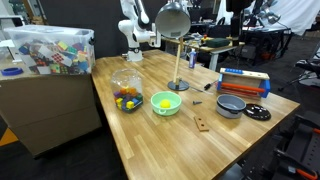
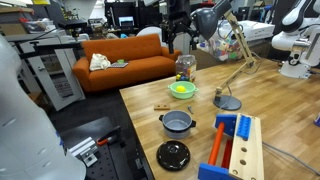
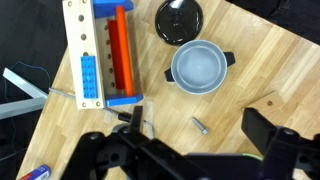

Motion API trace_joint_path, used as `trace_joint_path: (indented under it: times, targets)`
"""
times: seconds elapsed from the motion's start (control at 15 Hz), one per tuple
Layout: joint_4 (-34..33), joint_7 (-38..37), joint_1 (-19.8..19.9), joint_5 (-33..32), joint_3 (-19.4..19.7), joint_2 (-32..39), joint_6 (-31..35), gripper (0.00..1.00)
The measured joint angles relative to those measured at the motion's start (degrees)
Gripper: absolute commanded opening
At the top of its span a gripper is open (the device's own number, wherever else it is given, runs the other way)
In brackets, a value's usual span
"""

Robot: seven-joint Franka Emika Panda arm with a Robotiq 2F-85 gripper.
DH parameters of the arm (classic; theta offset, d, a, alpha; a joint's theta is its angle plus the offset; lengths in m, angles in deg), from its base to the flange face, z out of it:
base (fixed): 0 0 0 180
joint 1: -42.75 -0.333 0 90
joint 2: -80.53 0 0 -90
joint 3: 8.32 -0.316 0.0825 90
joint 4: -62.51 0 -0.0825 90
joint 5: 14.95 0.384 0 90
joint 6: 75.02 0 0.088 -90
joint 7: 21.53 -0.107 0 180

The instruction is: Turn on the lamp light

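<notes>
Wrist view cuts off the gripper (image 3: 195,135) at the bottom edge, its jaws standing wide apart.

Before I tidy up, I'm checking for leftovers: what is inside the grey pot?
Nothing: the wrist view shows the grey pot bare inside. The black lid lies beside it, hiding nothing.

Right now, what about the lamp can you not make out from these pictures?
- Switch: too small on the lamp in both exterior views.
- Bulb, lit or not: hidden inside the dome shade.
- Wrist view: lamp outside the frame; gripper partly cut by bottom edge.
</notes>
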Motion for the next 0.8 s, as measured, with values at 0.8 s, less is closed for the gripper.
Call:
trace_joint_path:
  times: [0.8]
  targets:
    - [-12.5, -3.38, 1.79, 0.85, 2.63, 16.14, 2.31, 1.0]
